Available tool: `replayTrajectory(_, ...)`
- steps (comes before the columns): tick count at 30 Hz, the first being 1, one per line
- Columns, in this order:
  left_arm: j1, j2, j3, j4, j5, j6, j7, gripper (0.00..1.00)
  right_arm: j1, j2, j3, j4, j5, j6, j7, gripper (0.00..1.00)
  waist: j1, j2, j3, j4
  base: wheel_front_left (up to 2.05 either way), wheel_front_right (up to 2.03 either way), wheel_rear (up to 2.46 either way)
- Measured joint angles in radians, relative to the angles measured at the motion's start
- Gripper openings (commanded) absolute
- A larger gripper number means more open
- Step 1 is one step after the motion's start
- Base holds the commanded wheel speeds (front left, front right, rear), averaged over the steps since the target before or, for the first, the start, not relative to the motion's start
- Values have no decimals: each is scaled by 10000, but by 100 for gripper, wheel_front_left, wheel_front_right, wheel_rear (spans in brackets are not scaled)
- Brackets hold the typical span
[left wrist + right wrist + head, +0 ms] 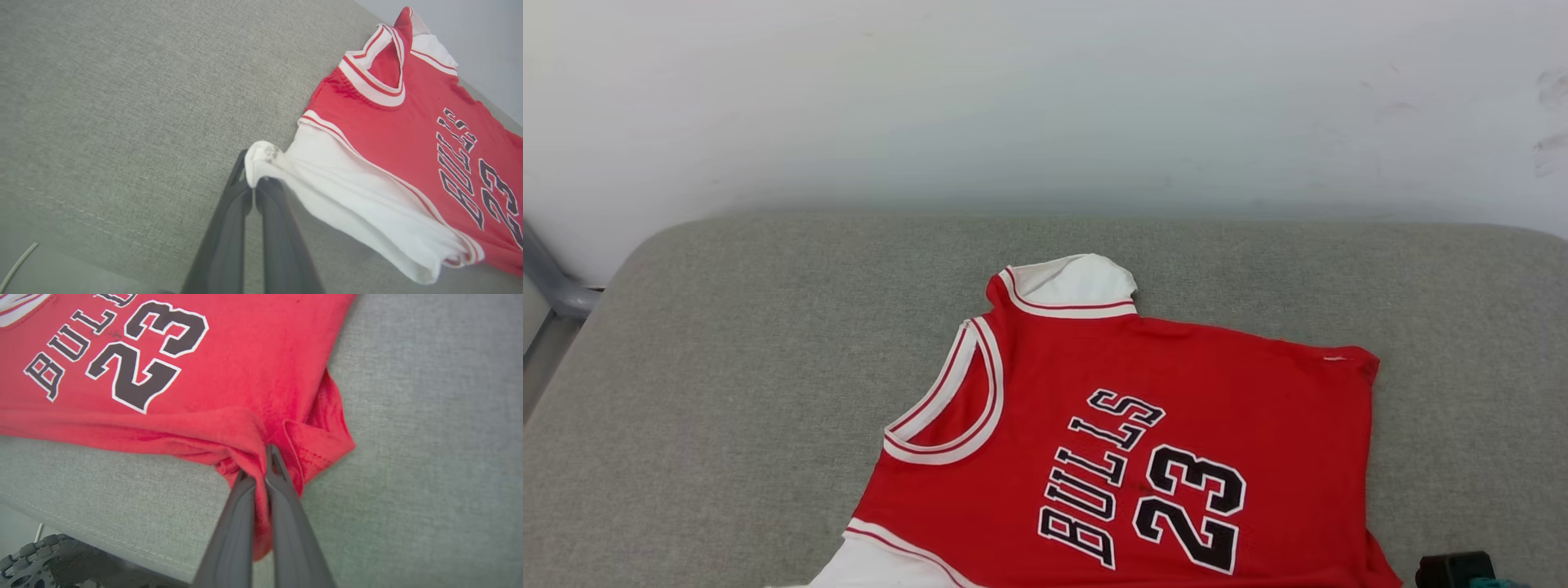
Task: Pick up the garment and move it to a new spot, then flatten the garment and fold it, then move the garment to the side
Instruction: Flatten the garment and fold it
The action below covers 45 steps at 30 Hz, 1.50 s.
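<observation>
Pinching together, the left gripper (255, 185) had its fingers clamped on the tip of the white sleeve (367, 192), and the right gripper (261, 477) was closed just as tightly on the bunched hem corner (318, 445). Between them the garment (1143, 425) lay lettering-up, right of middle on the grey cushion (727, 367), collar left, hem right, its near edge lifted. It looked to me like the flattening step. Next, I reckoned, both arms would need only to let go of the cloth.
</observation>
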Motion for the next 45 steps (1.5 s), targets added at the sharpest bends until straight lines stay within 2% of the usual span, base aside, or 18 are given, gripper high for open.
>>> replayTrajectory(5,-252,105,-136,-702,-8,17,313,0,154,63,-84,-533,31,-2,700,0,2,0,161,-10,0,0,0)
replayTrajectory(10,-1611,194,-642,-813,454,-67,754,0,-323,44,-109,-945,71,-4,1636,0,3,0,480,-82,0,0,0)
replayTrajectory(15,-3258,13,-1039,-127,635,-462,989,0,-1065,19,-192,-1064,-6,-4,2291,0,4,0,1001,-168,0,0,0)
replayTrajectory(21,-4765,-330,-1248,1304,617,-988,1070,0,-1744,19,-171,-832,-46,-6,2545,7,5,0,1615,-308,0,0,0)
replayTrajectory(23,-5155,-454,-1346,1833,573,-1151,1149,0,-1922,33,-140,-639,-50,-6,2543,17,5,0,1796,-355,0,0,0)
replayTrajectory(24,-5315,-512,-1386,2104,564,-1235,1162,0,-2006,46,-107,-550,-48,-4,2533,18,5,-1,1875,-377,0,0,0)
replayTrajectory(25,-5470,-550,-1436,2368,529,-1325,1225,0,-2072,73,-86,-458,-46,-4,2495,31,5,-1,1946,-398,0,0,0)
replayTrajectory(26,-5606,-587,-1461,2635,485,-1419,1258,0,-2103,96,-81,-366,-48,-6,2433,45,5,0,2007,-416,0,0,0)
replayTrajectory(27,-5727,-629,-1498,2853,456,-1530,1298,0,-2128,115,-82,-278,-50,-4,2376,92,5,-1,2058,-430,0,0,0)
replayTrajectory(28,-5833,-675,-1553,3112,408,-1638,1379,3,-2162,140,-59,-217,-50,-4,2330,100,5,-1,2100,-441,0,0,0)
replayTrajectory(30,-5972,-784,-1666,3488,374,-1837,1436,44,-2206,178,10,-153,-52,-2,2123,100,5,0,2152,-457,0,0,0)
replayTrajectory(31,-6023,-830,-1685,3626,314,-1916,1432,79,-2206,217,36,-150,-48,-2,1973,100,5,-1,2162,-461,0,0,0)
replayTrajectory(32,-6085,-848,-1703,3760,311,-1969,1390,100,-2204,244,50,-150,-48,-2,1818,100,4,-1,2162,-460,0,0,0)
replayTrajectory(36,-6201,-876,-1745,4167,426,-2113,1020,100,-2048,263,4,-213,-155,-4,754,100,4,-1,2019,-444,0,0,0)
replayTrajectory(39,-6197,-849,-1714,4155,499,-2167,660,100,-1987,428,-267,-309,-360,-10,-435,100,4,-1,1813,-465,0,0,0)
replayTrajectory(45,-5644,-575,-1728,3645,744,-1852,357,100,-1785,838,-736,-499,-884,-12,-2416,100,3,0,1223,-493,0,0,0)
